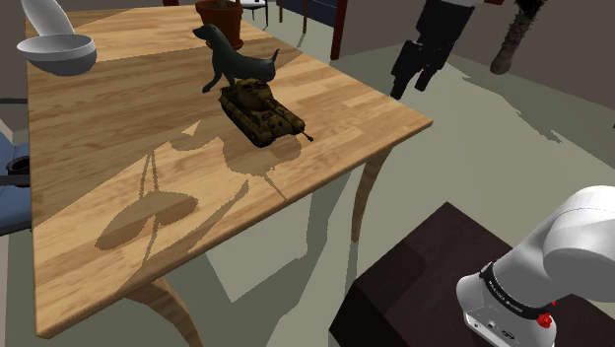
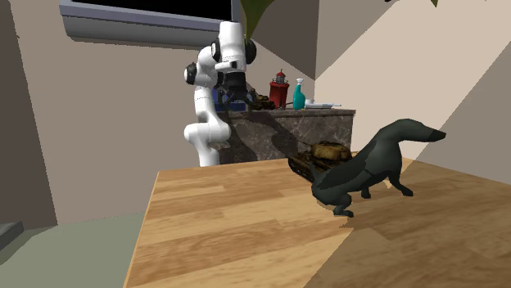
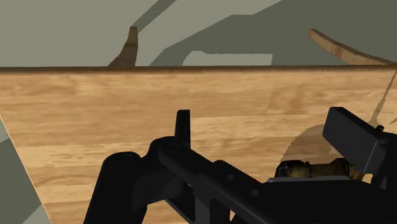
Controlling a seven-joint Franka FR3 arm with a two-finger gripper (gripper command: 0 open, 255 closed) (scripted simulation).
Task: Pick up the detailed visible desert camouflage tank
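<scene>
I see the brown-and-olive camouflage tank point(image 1: 259, 110) sitting upright on the wooden tabletop point(image 1: 118, 187). It is just beside a dark dog figurine point(image 1: 235, 61) and near the edge on the shoulder view's right. The end effector point(image 3: 264, 127) is open. Its fingers point(image 3: 183, 126) stand apart, with bare wood showing between them. A pale bowl point(image 1: 57, 51) sits well apart from the tank, at a far corner.

Wooden table point(image 1: 118, 148), four items.
Camouflage tank point(image 1: 258, 108) near one edge; dark animal figure point(image 1: 232, 61) just beside it; brown pot point(image 1: 219, 18); grey bowl point(image 1: 59, 51).
</scene>
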